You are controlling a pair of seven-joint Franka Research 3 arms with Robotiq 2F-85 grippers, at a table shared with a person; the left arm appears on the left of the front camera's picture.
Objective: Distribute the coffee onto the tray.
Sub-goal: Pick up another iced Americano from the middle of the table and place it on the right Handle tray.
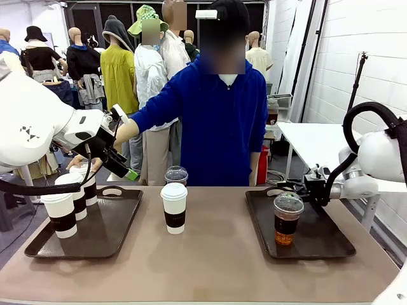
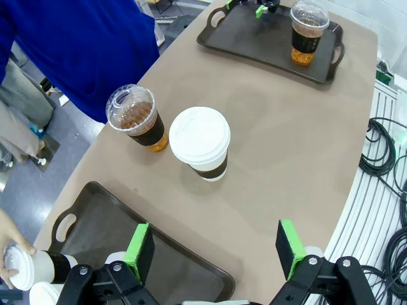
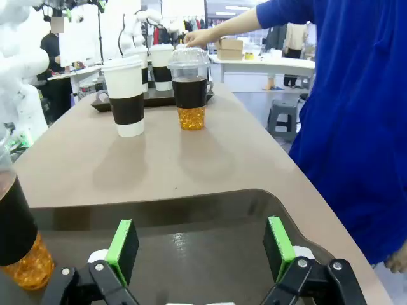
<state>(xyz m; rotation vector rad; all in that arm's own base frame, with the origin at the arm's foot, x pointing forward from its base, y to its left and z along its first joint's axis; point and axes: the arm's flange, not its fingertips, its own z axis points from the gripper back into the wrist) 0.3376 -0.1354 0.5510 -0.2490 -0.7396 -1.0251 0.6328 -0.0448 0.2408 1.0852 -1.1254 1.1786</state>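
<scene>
No lettering, brand or number can be read on the cups [image 1: 174, 208] or trays [image 1: 318, 236].

**Bright, even light, sharp pictures**

You have soft overhead light: the white cup [image 1: 173, 208] throws only a faint shadow on the desk [image 1: 216, 267]. Both wrist views bow at their edges. Distant parts look slightly overexposed.

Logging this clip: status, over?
Left gripper, right gripper open, empty. Paper cup and clear cup mid-table, off trays. Person's hand on cup at left tray.
</scene>
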